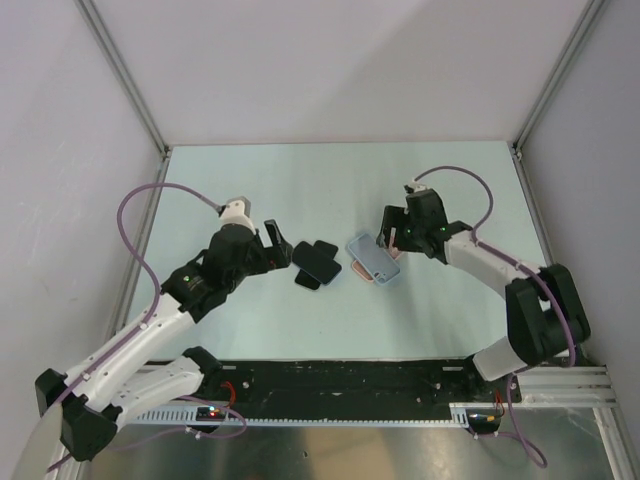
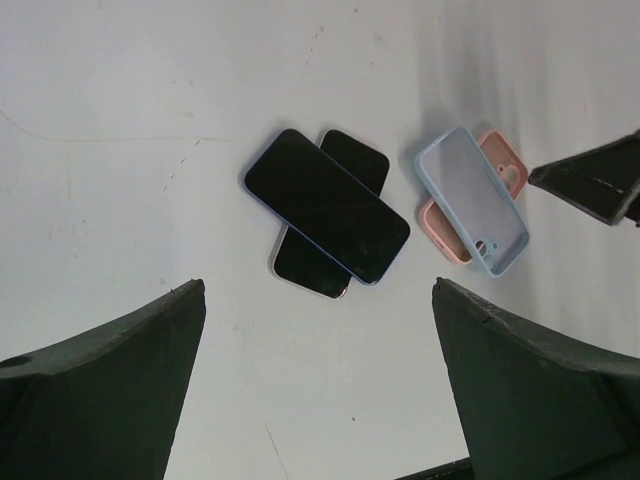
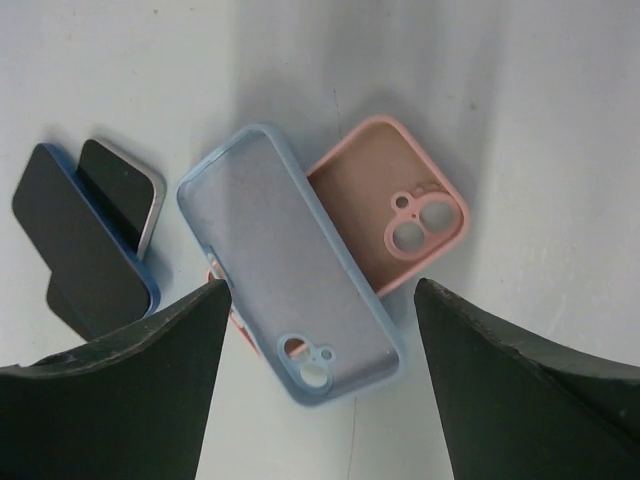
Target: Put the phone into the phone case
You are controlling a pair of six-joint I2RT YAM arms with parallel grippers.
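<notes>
Black plastic fingers of the left gripper (image 1: 275,250) are standing wide apart, gripping nothing, just left of the phone (image 2: 325,205). The phone is lying screen-up near the middle of the worktop (image 1: 300,180), crossing over a second dark phone (image 2: 300,272). The right gripper (image 1: 393,237) is hanging released and empty over the phone case (image 3: 370,215). The case is resting hollow-up, just right of the phones and apart from them. A light blue case (image 3: 285,250) is lying slantwise across it.

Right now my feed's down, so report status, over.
Left end effector, right end effector open, empty. Phone screen-up, lying across second phone. Pink case partly under blue case.
</notes>
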